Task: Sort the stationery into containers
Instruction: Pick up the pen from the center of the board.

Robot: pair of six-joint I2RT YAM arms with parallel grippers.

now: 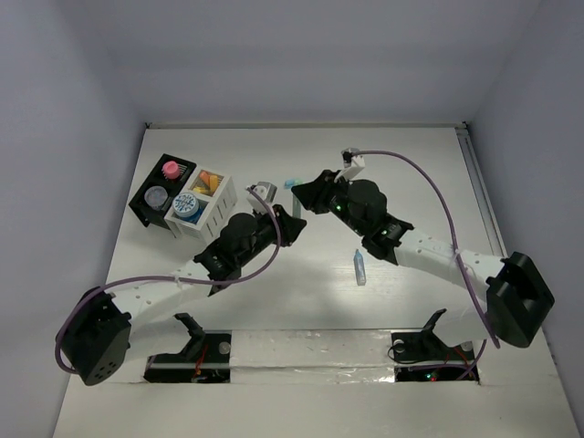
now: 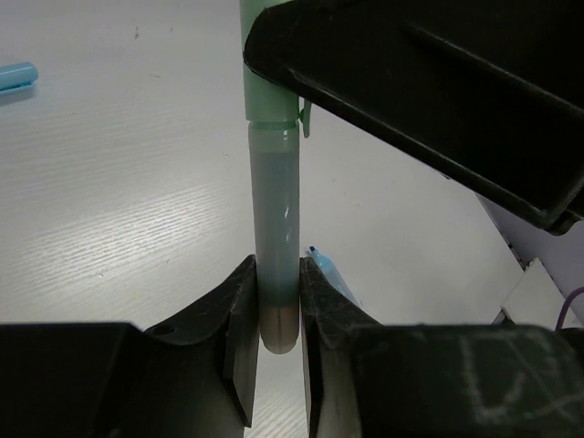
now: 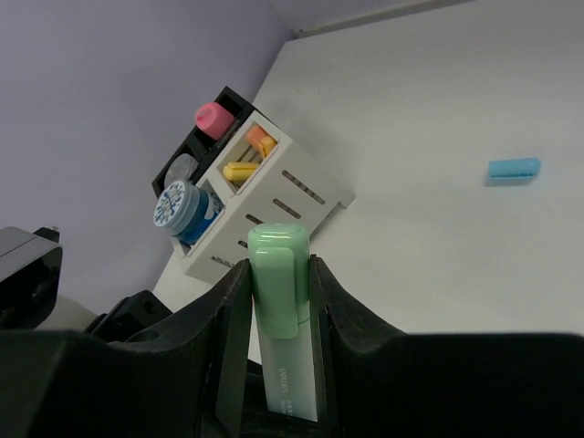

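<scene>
Left pincer (image 2: pixel 278 306) is squeezed tight on the bottom end of a green pen (image 2: pixel 276 192); my right pincer (image 3: pixel 278 276) pinches its cap (image 3: pixel 276 248), above the bench (image 2: pixel 109 201). Tiny writing (image 3: pixel 285 381) on the pen is too small for me to read.

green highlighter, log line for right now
left tool shut on green highlighter barrel | right tool shut on its cap

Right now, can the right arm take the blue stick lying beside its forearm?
Probably not yet. The right gripper is shut on the green pen, which the left gripper also holds. The blue stick itself lies uncovered.
</scene>
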